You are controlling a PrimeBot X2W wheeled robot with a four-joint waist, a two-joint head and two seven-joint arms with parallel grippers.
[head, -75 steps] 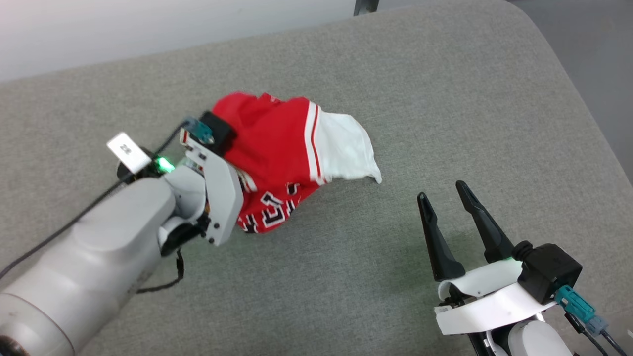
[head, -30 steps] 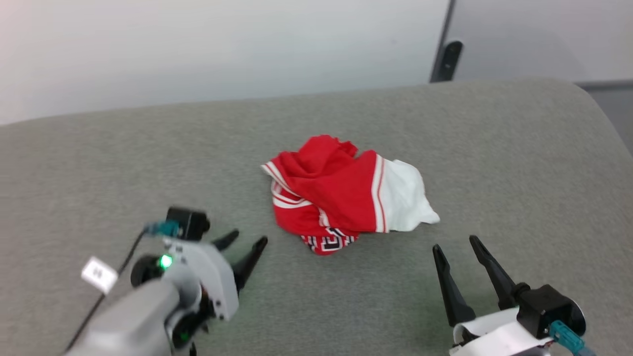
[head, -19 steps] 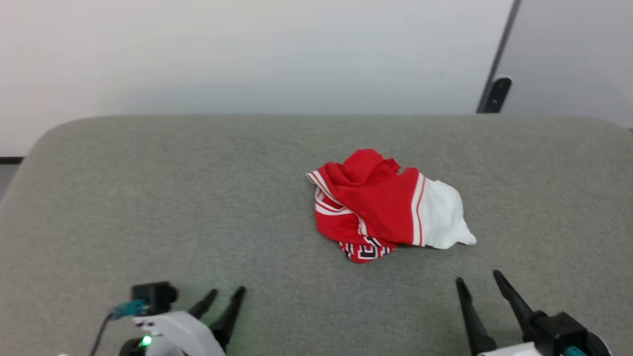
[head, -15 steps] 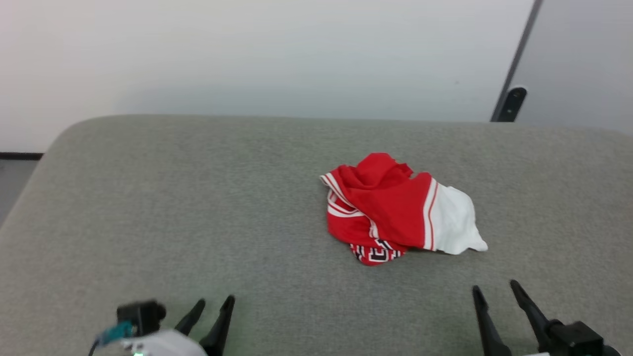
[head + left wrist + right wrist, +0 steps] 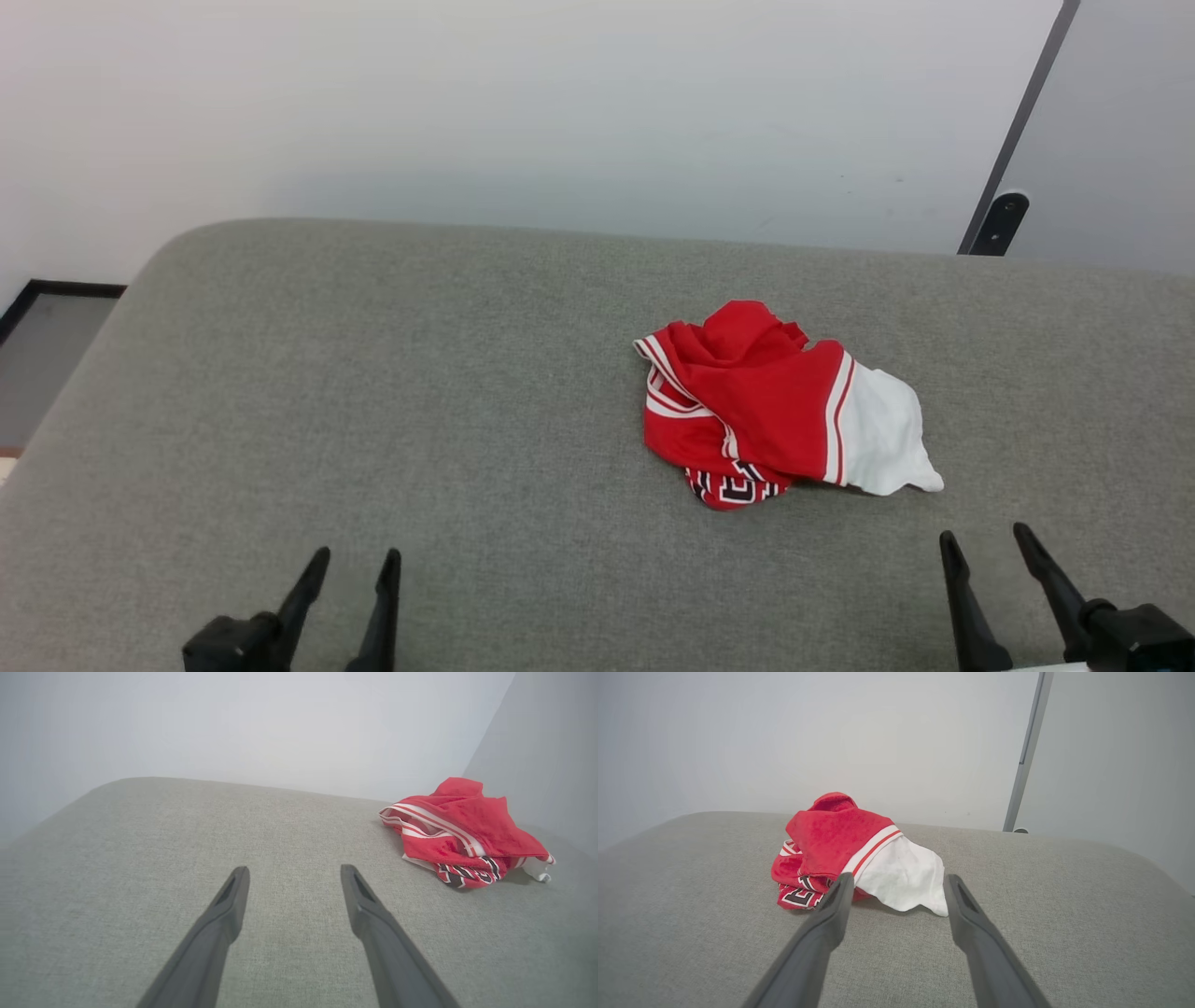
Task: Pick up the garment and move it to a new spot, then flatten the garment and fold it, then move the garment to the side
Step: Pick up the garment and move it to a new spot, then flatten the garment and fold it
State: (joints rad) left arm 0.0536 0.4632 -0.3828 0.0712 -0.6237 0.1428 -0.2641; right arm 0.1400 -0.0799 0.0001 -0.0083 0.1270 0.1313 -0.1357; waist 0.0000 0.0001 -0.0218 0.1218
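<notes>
crumpled garment on grey cushion, both sets of jaws spread, empty

you see two long, dark, tapered fingers on the left gripper and the right gripper, above black mounts.

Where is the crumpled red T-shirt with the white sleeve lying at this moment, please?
In the head view the red T-shirt lies bunched on the grey cushioned surface, right of centre, ahead of the open right gripper, untouched.

Left pincer let go of garment, pulled back to its 8 o'clock, jaws apart, empty.
</notes>
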